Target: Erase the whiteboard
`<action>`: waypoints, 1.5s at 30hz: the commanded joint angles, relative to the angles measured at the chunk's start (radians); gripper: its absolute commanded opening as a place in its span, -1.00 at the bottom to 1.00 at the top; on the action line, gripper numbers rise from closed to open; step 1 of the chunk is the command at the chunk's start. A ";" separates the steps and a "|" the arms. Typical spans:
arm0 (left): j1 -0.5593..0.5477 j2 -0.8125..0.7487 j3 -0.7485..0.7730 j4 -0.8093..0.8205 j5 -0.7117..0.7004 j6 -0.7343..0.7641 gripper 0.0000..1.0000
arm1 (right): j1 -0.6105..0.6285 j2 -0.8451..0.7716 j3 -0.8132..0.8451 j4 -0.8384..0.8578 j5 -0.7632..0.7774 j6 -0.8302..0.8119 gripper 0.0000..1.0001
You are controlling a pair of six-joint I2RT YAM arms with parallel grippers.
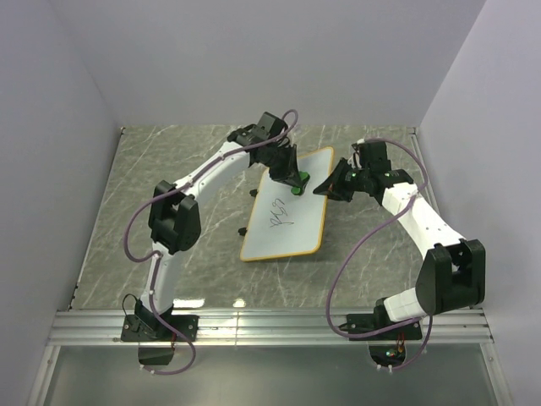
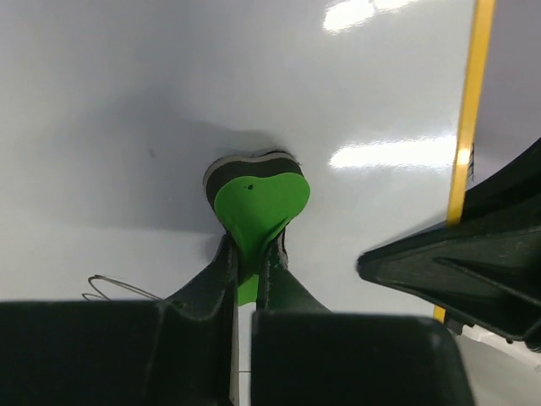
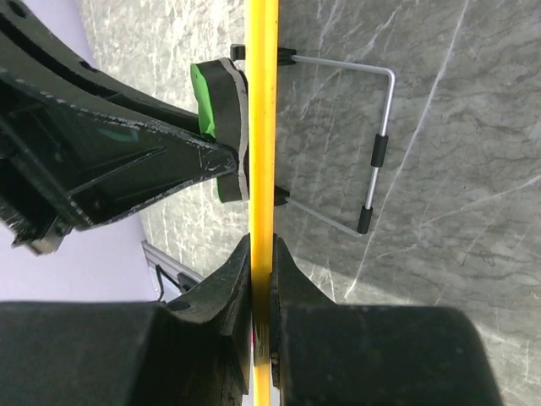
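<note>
The whiteboard (image 1: 287,220) lies tilted on the table, white with an orange-yellow rim (image 3: 262,110) and a dark scribble (image 1: 278,213) near its middle. My left gripper (image 1: 295,181) is shut on a small green eraser (image 2: 258,207), whose dark pad rests on the white surface (image 2: 127,110) near the middle of the board's far half. My right gripper (image 1: 325,188) is shut on the board's right edge, its jaws pinching the yellow rim (image 2: 467,135). In the right wrist view the eraser (image 3: 215,101) presses against the board's face beside the left gripper's fingers (image 3: 161,161).
The table (image 1: 169,169) is grey marble. A wire stand with black tips (image 3: 376,152) sticks out from the board's back. Small black clips (image 1: 253,194) sit on its left edge. White walls close in on three sides; a metal rail (image 1: 270,326) runs along the near edge.
</note>
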 commanded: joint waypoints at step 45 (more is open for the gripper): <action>-0.105 -0.478 -1.120 0.442 -0.145 -0.340 -0.99 | 0.055 -0.087 -0.124 -0.078 -0.040 -0.171 -1.00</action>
